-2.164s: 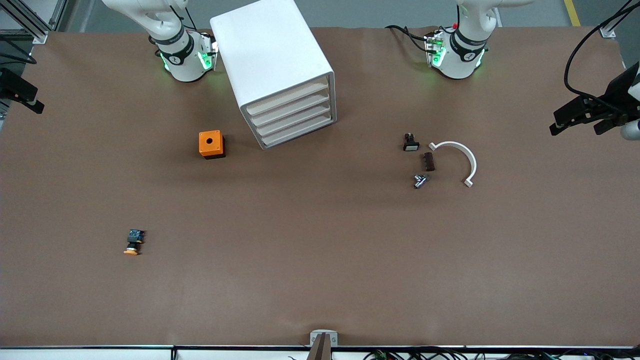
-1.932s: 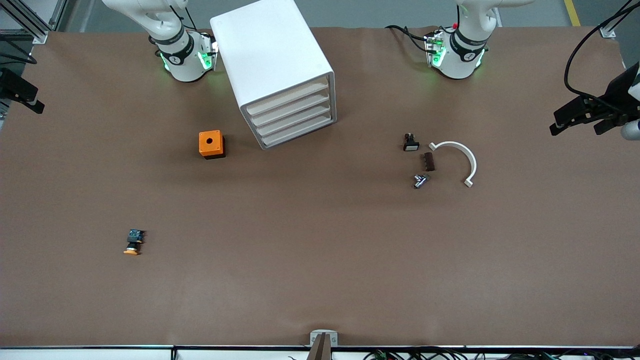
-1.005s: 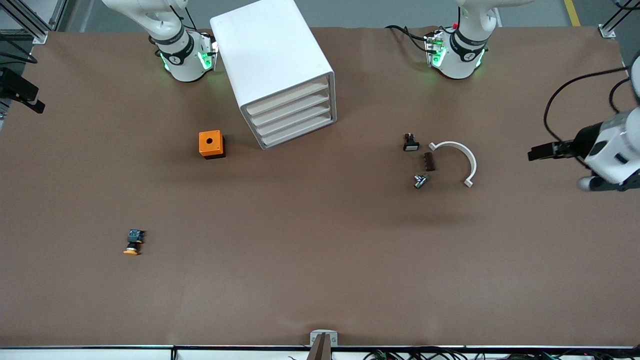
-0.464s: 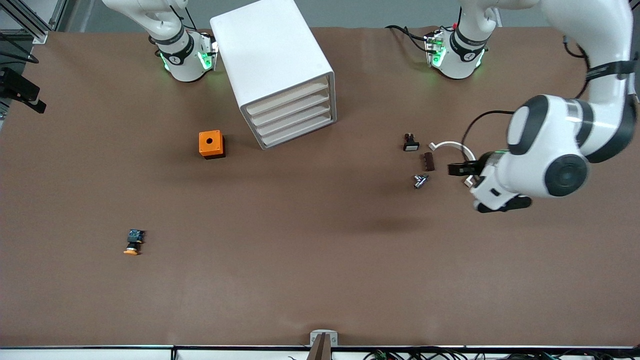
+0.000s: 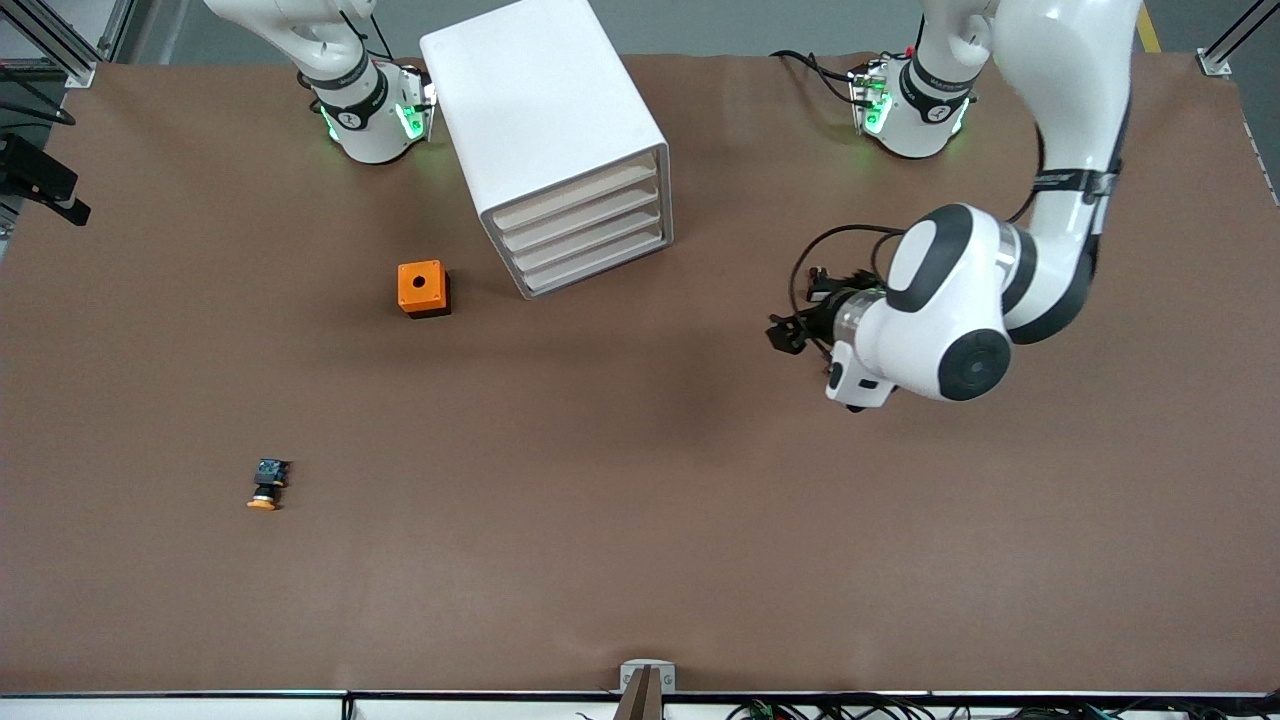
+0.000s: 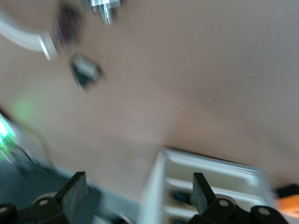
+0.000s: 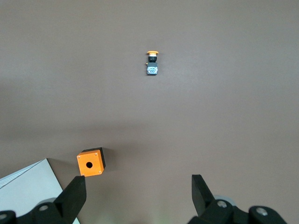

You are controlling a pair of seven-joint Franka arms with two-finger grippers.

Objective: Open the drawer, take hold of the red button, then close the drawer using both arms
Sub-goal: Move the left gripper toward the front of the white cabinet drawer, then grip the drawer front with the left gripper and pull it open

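Left claw (image 5: 783, 335): it has swung in fast from the left arm's end of the surface over the last couple of seconds and now hangs above the small parts, pointing toward the cabinet; its own wrist view shows the two fingers (image 6: 74, 193) spread wide with nothing between them.
Small parts: the arm now covers most of this cluster from the front camera; the left wrist view shows, blurred, a black button with white face (image 6: 85, 71), a dark block (image 6: 67, 21), a metal fitting (image 6: 104, 5) and part of a white curved piece (image 6: 21, 38).
Cabinet (image 5: 545, 130): all four drawers (image 5: 585, 232) sit flush and shut, as they did before; none has been touched.
Red button: not visible anywhere on the surface, so I judge it lies inside one of the drawers; which one I cannot tell.
Right claw (image 7: 135, 196): waits high near its base, its fingers just showing at the left edge of the front view, fingers wide apart and empty, looking down on the orange box (image 5: 423, 288) and the orange-capped button (image 5: 266, 485), which is not the one wanted.
Meaning for the task: only the approach has begun; the left arm looks headed for the drawer fronts, and opening comes first.
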